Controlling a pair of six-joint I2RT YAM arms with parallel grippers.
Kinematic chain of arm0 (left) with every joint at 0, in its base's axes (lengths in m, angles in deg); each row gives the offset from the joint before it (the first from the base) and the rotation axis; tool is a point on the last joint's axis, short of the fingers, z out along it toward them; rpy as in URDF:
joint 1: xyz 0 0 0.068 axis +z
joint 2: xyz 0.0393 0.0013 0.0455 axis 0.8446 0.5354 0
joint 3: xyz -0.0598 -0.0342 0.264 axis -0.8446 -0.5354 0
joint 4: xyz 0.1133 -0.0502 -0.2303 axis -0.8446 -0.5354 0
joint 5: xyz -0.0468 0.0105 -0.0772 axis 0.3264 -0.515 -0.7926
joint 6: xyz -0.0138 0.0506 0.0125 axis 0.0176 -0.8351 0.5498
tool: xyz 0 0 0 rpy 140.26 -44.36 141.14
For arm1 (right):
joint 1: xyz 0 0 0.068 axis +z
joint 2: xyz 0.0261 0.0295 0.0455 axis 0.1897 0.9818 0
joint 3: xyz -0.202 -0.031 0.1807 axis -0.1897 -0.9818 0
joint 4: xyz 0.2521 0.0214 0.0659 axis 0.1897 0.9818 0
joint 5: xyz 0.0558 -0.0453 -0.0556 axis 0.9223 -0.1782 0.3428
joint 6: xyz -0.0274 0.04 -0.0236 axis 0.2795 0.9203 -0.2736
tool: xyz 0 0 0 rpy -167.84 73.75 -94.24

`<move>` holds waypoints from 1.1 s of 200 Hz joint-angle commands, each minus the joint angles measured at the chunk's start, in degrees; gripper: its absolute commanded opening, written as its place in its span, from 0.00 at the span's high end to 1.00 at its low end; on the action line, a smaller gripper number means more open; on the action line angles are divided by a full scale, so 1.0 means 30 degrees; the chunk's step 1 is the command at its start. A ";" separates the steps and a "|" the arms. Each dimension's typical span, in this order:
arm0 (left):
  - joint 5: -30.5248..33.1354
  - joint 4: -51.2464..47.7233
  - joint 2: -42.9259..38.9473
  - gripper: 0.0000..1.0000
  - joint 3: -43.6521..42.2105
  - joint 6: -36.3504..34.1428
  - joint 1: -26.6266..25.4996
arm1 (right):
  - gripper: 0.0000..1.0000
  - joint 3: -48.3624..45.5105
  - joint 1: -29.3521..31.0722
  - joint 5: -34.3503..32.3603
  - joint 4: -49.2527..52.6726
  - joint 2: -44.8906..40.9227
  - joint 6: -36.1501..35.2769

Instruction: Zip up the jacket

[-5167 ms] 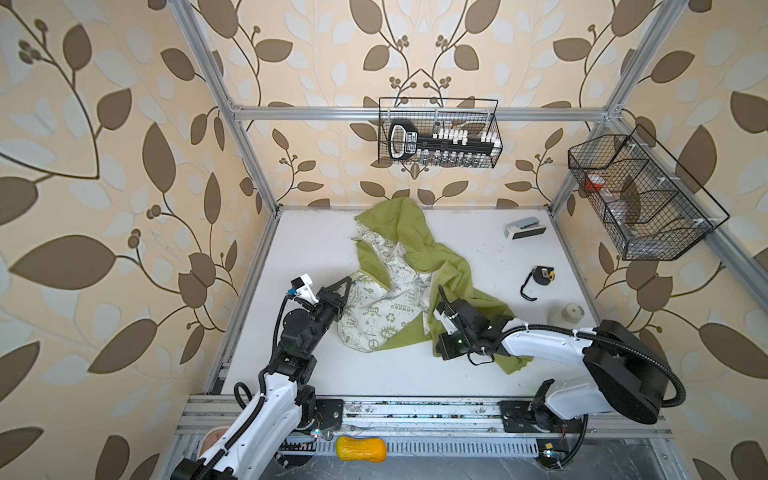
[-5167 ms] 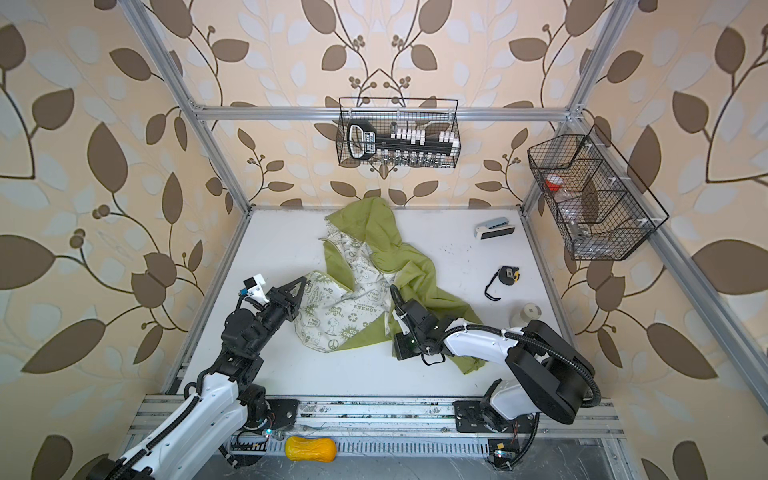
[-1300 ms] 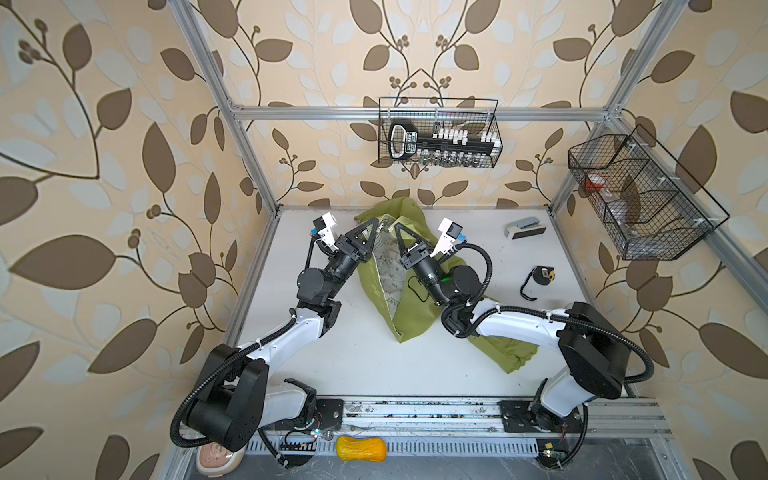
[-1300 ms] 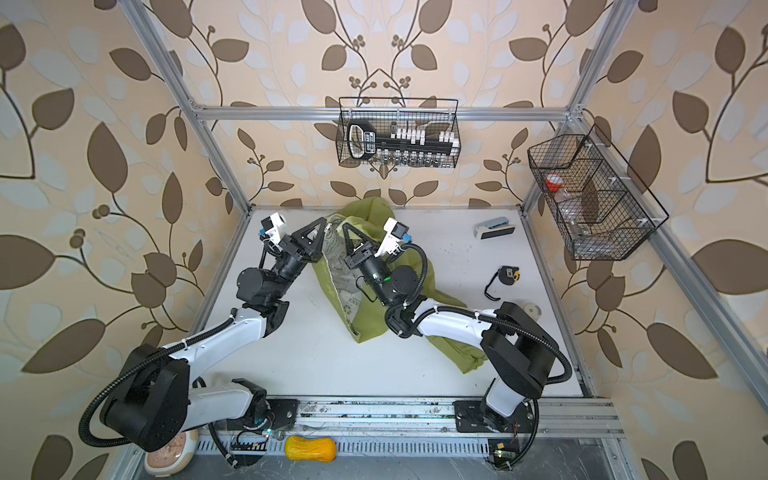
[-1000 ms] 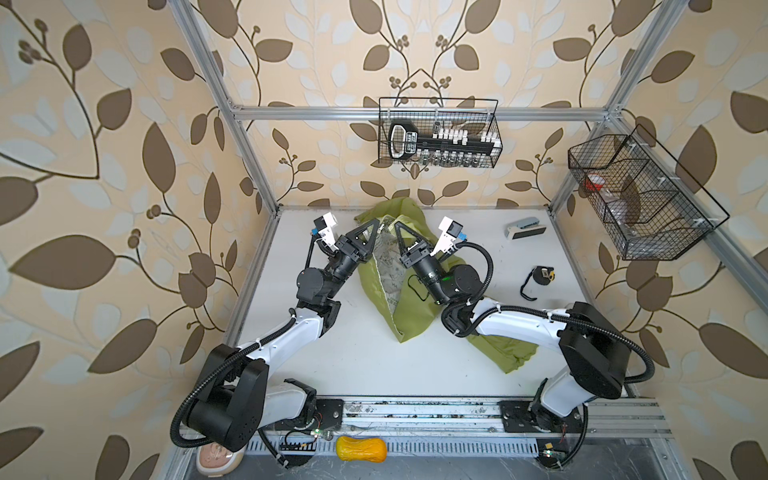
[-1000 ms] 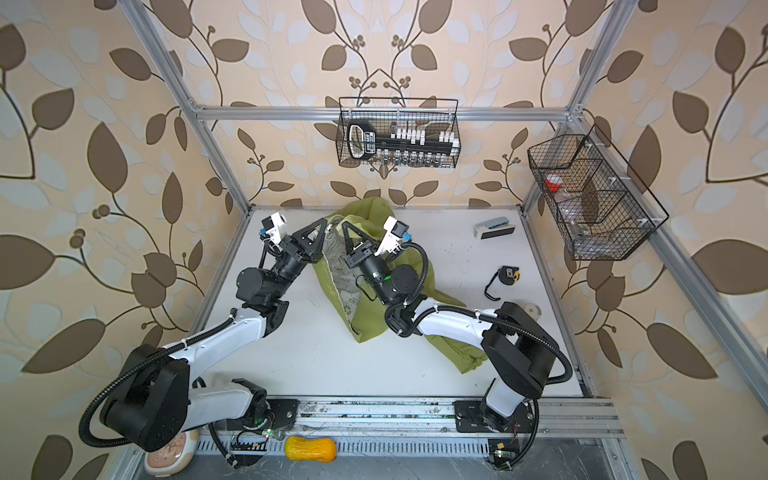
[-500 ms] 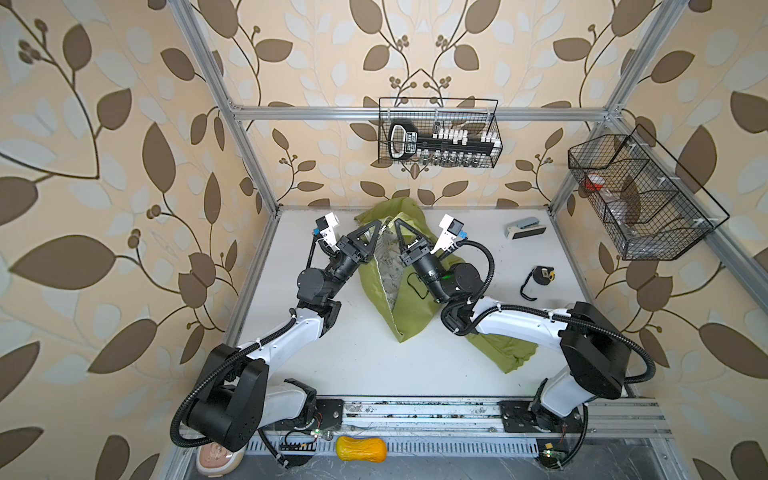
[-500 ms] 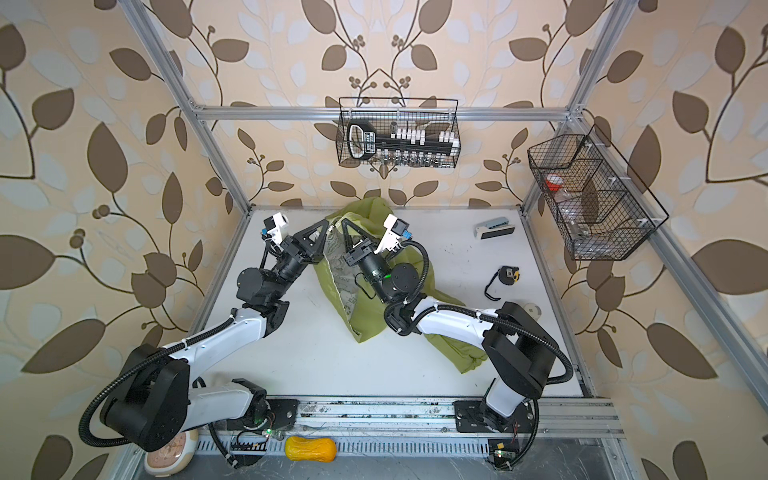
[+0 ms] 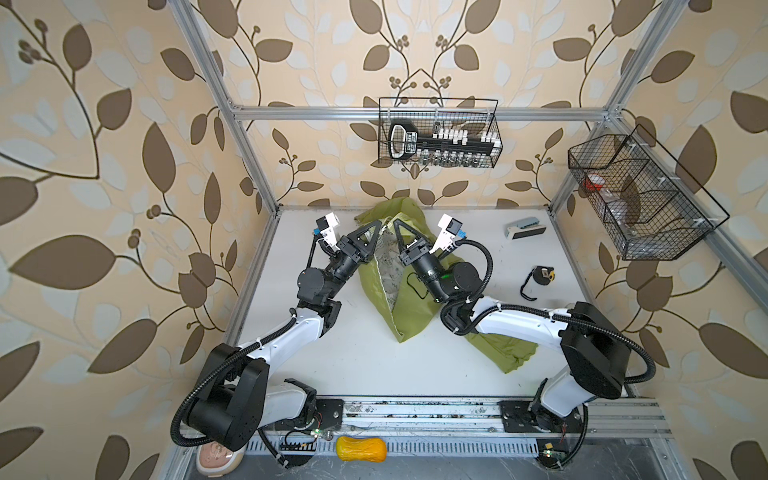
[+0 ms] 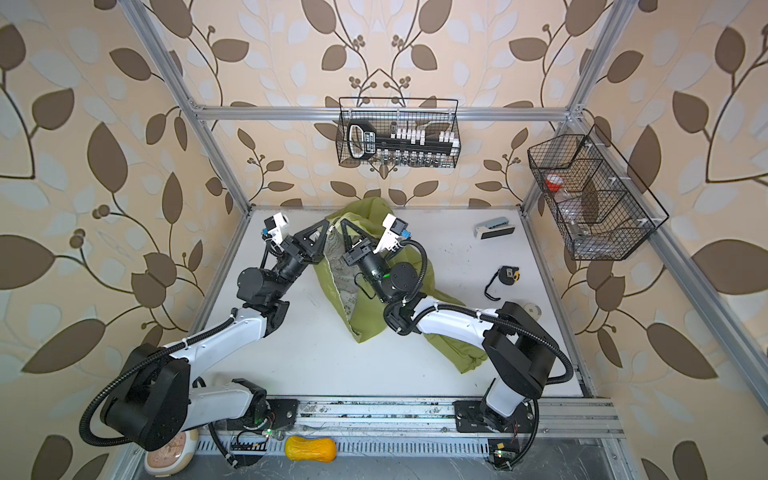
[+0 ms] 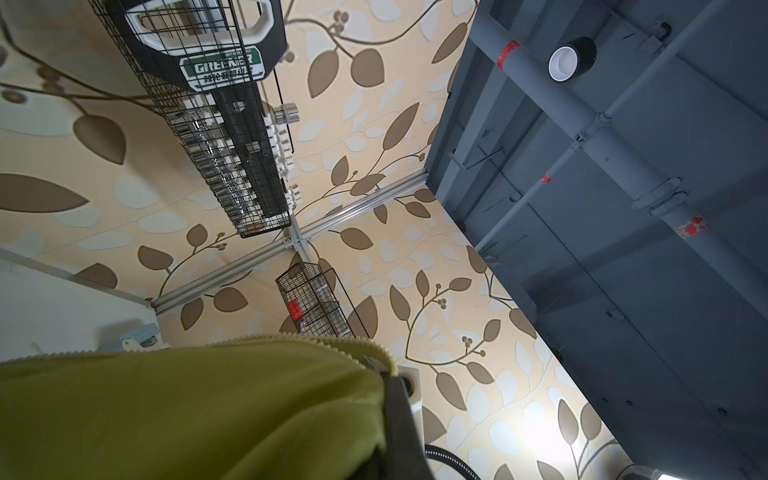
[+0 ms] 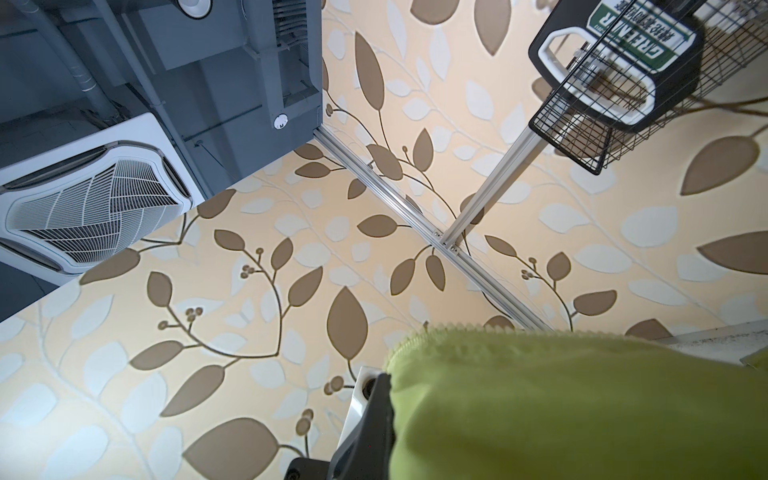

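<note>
Olive-green jacket (image 9: pixel 409 307) hangs between left gripper (image 9: pixel 377 226) and right gripper (image 9: pixel 397 224), tips close together, each clamped on a zipper edge (image 11: pixel 365 345). Fabric drapes below them onto table (image 9: pixel 365 365), tail under right arm.

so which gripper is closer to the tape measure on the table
Right. The right gripper, shut on the jacket, is left of the tape measure in both top views. The left gripper, shut on the jacket's other edge, lies further left.
</note>
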 commanded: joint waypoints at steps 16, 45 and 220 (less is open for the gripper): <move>-0.0520 0.1940 -0.0126 1.00 0.0529 0.0084 -0.0142 | 1.00 0.0895 0.0134 0.0525 -0.0255 -0.0007 -0.0079; -0.0525 0.1933 -0.0075 1.00 0.0483 0.0112 -0.0150 | 1.00 0.0927 0.0127 0.0590 -0.0119 0.0026 -0.0100; -0.0369 0.1925 -0.0009 1.00 0.0426 0.0207 -0.0154 | 1.00 0.0531 -0.0008 -0.0308 0.0259 -0.0500 -0.0017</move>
